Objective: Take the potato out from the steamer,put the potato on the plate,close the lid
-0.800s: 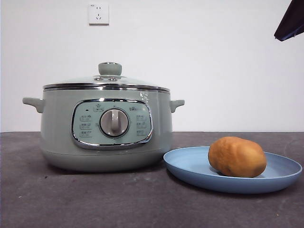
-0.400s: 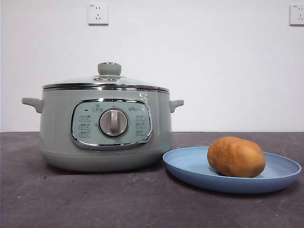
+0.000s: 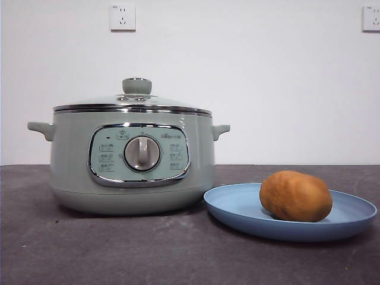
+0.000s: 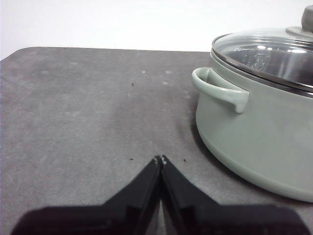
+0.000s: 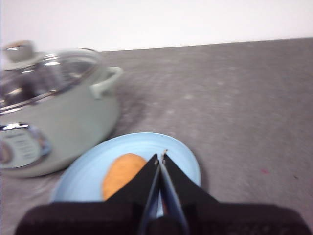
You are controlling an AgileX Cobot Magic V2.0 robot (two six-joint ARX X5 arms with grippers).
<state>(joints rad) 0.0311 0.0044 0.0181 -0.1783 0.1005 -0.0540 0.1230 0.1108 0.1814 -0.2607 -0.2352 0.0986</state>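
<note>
On grey table (image 3: 119,249), steamer (image 3: 132,160) beside plate (image 3: 237,208).

Open table (image 3: 119,249) before steamer (image 3: 71,172) and plate (image 3: 237,208); bare tabletop beside steamer's handle (image 4: 220,90)

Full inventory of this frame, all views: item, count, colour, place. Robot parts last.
steamer: 1, pale sage green, on the table beside the plate
lid: 1, glass with chrome rim and green knob, seated on the steamer
plate: 1, light blue, on the table next to the steamer
potato: 1, golden brown, lying on the plate
table: 1, dark grey
wall sockets: 2, white, on the wall behind
left gripper: 1, black, shut, over bare table near the steamer's handle
right gripper: 1, black, shut, in front of the plate and potato
</note>
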